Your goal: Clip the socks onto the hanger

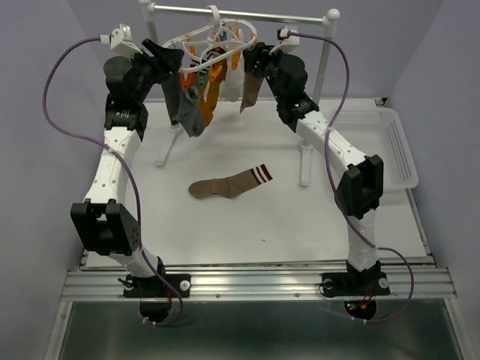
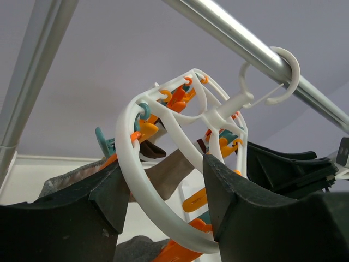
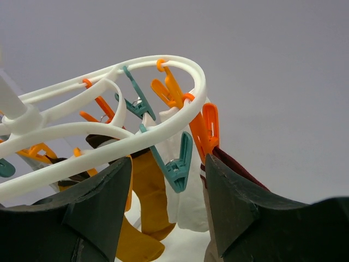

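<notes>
1. The hanger hangs from the rail, with grey, mustard, white and brown socks clipped on.
2. Left gripper: jaws part open, straddling the hanger's ring; no clamp evident.
3. Right gripper: jaws part open around a teal clip, holding nothing.
4. A striped sock lies loose on the table.
5. Judgement: the clipping at the hanger looks finished. The next move calls for both grippers to close on the hanger's ring and turn it.

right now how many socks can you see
7. A striped sock lies on the table. Six hang from the hanger: two grey socks at left, then two orange socks, white sock, brown sock at right. More may be hidden behind them.
</notes>
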You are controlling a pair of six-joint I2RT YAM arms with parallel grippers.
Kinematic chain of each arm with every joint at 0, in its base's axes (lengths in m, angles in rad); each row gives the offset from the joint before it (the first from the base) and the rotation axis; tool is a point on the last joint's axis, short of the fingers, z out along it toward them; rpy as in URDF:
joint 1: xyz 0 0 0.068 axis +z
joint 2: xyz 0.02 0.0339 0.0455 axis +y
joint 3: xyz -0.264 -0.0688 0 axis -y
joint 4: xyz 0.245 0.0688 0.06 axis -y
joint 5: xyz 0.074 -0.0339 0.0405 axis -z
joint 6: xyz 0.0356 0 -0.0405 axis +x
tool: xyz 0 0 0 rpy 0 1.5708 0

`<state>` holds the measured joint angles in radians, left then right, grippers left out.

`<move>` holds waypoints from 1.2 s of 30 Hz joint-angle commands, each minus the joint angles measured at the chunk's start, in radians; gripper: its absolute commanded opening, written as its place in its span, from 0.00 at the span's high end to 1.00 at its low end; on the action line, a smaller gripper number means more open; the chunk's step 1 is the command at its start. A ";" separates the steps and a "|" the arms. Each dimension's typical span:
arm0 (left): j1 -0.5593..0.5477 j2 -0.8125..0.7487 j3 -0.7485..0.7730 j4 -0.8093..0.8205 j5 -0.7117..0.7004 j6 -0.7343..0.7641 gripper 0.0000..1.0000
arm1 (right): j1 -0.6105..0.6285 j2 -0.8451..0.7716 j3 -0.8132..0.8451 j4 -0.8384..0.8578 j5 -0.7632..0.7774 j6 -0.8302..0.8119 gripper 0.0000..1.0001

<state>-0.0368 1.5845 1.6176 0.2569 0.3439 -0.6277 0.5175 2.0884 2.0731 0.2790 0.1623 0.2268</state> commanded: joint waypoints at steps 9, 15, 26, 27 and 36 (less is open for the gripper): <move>0.023 -0.067 0.010 0.068 0.033 0.026 0.36 | -0.004 0.019 0.067 0.072 -0.063 0.014 0.37; 0.029 -0.055 0.014 0.068 0.049 0.017 0.36 | -0.004 0.016 0.048 0.074 -0.092 0.037 0.36; 0.074 -0.006 0.051 0.068 0.105 -0.015 0.37 | -0.013 -0.008 -0.007 0.072 -0.141 0.003 0.36; 0.077 -0.004 0.053 0.068 0.107 -0.021 0.37 | -0.013 -0.017 -0.022 0.072 -0.138 -0.001 0.36; 0.090 -0.006 0.053 0.076 0.118 -0.027 0.38 | -0.013 -0.053 -0.070 0.081 -0.141 -0.026 0.36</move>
<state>0.0475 1.5898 1.6184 0.2646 0.4339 -0.6563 0.5095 2.0937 1.9793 0.2989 0.0410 0.2245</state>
